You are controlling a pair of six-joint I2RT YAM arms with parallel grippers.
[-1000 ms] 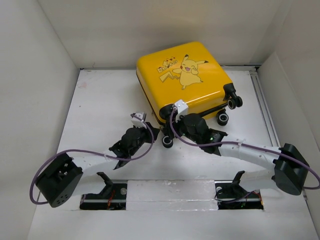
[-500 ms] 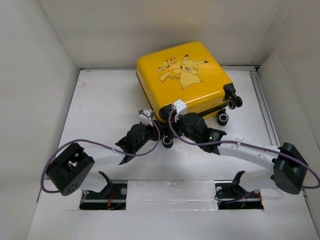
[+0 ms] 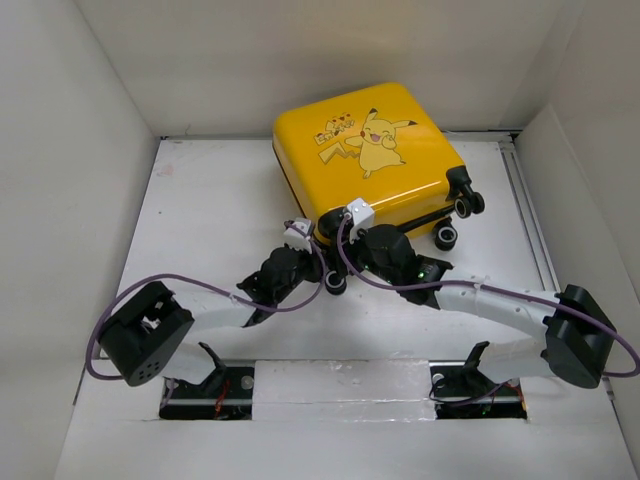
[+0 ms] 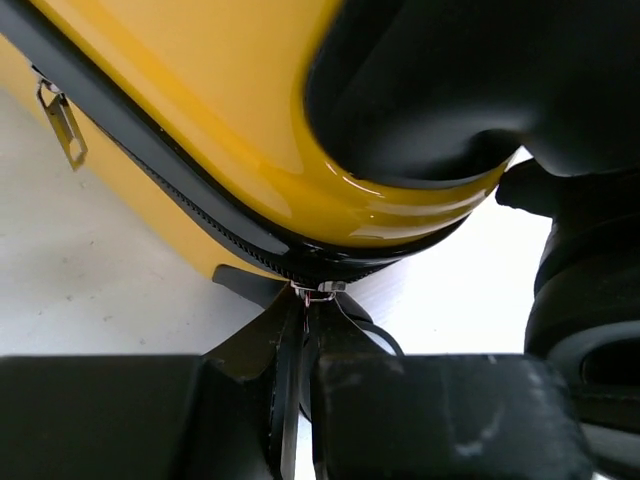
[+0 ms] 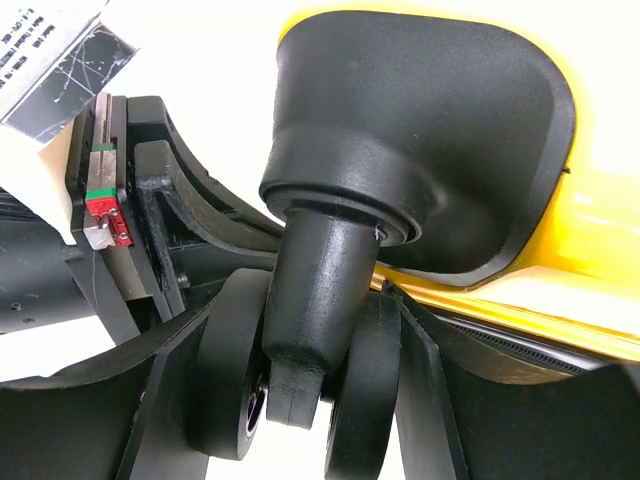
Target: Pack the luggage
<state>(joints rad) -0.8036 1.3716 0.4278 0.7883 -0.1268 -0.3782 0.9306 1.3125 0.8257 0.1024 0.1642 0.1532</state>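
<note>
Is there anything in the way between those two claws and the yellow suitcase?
Nothing visible. The left claw pinches the zipper pull at the near corner of the suitcase, and the right claw grips a black wheel beside it. Both touch it directly.

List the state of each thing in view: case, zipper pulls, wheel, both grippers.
luggage: shut, lying flat, print up.
left gripper: shut on zipper pull at the near corner.
second zipper pull: hanging free.
right gripper: shut on wheel, a finger each side.
</note>
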